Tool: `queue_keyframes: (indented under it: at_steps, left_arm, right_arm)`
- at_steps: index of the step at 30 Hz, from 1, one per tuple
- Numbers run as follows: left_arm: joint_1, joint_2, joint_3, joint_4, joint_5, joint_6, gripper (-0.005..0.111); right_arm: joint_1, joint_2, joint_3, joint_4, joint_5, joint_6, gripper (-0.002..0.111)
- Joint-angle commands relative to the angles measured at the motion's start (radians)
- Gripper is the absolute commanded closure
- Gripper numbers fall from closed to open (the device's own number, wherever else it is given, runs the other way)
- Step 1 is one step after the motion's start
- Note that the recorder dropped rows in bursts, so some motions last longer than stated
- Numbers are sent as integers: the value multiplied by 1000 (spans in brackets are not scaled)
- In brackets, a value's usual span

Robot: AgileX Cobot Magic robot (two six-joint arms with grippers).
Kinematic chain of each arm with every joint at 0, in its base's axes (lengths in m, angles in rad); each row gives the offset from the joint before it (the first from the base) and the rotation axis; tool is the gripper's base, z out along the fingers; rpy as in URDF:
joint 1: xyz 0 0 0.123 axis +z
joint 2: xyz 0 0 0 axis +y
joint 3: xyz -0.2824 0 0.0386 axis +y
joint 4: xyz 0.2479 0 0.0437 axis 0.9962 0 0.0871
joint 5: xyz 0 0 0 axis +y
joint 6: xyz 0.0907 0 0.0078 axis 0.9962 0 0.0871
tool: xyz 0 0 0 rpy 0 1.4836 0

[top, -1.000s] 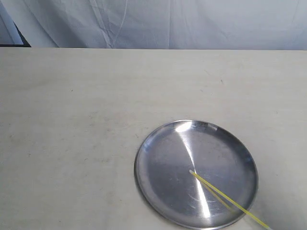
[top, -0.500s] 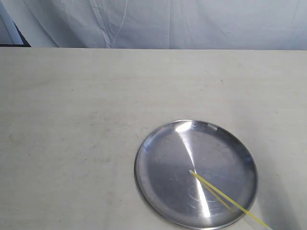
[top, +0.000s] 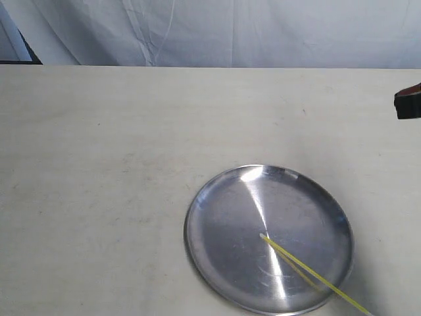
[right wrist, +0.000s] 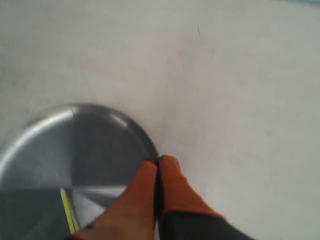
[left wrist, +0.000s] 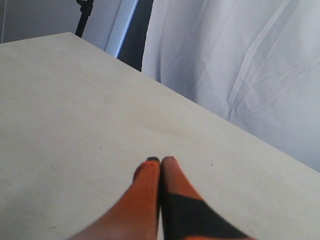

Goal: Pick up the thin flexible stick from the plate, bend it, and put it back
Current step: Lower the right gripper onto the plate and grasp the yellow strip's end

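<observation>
Exterior view: thin flexible stick (top: pixel 302 265) lies straight on plate (top: pixel 220 220), one end past plate rim. Your right gripper (right wrist: pixel 159 161) hovers over plate rim, jaws closed, empty. Your left gripper (left wrist: pixel 160 160) also closed, empty.

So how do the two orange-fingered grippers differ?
The left gripper hangs over the pale table; the right gripper by the rim of the round silver metal plate, near the thin yellow-green stick. Only the right arm shows in the exterior view. Both are shut, empty.
</observation>
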Motion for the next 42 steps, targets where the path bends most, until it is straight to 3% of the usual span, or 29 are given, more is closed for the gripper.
queue_keyframes:
  at_steps: [1, 7, 11, 15, 21, 23, 27, 29, 42]
  left_arm:
    - [0, -8, 4, 9, -3, 3, 107]
    - [0, -8, 4, 9, -3, 3, 107]
    - [0, -8, 4, 9, -3, 3, 107]
    - [0, -8, 4, 9, -3, 3, 107]
    - [0, -8, 4, 9, -3, 3, 107]
    - [0, -8, 4, 9, -3, 3, 107]
    - [0, -8, 4, 9, -3, 3, 107]
    - [0, -8, 4, 9, -3, 3, 107]
    - [0, -8, 4, 9, -3, 3, 107]
  right_arm:
    - [95, 191, -196, -323, 261, 317, 109]
    - [320, 234, -186, -484, 397, 481, 109]
    - [477, 234, -79, -467, 349, 541, 109]
    - [566, 234, 13, -449, 258, 559, 109]
    - [632, 234, 100, -408, 176, 559, 105]
    - [647, 239, 123, -400, 154, 559, 92]
    - [665, 286, 162, -404, 115, 551, 57]
    - [665, 324, 169, -432, 103, 551, 49]
    - [665, 562, 169, -434, 22, 556, 52]
